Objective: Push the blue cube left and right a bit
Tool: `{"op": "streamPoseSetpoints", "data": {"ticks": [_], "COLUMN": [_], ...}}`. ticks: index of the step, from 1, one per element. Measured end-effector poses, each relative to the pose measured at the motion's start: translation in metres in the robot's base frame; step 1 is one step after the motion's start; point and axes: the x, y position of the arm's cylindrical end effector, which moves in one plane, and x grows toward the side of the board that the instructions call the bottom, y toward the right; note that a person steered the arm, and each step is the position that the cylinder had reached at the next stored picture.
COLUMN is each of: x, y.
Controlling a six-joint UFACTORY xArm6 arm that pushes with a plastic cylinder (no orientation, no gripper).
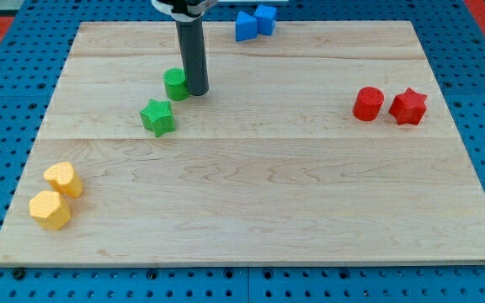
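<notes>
The blue cube sits at the view's top edge of the wooden board, touching a second blue block of irregular shape on its left. My tip rests on the board, well below and to the left of the blue cube. It stands just right of a green cylinder, touching or nearly touching it.
A green star lies below-left of the green cylinder. A red cylinder and a red star sit at the right. Two yellow blocks lie at the bottom left. Blue pegboard surrounds the board.
</notes>
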Motion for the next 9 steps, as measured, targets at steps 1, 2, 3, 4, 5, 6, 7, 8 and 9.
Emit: {"op": "streamPoseSetpoints", "data": {"ticks": [1,2,3,4,5,6,7,8,9], "x": [-0.007,-0.009,-0.009,-0.030,-0.051,-0.052,-0.085,-0.128,-0.158], "y": [0.000,0.000,0.000,0.001,0.001,0.066,0.152,0.186,0.170]}}
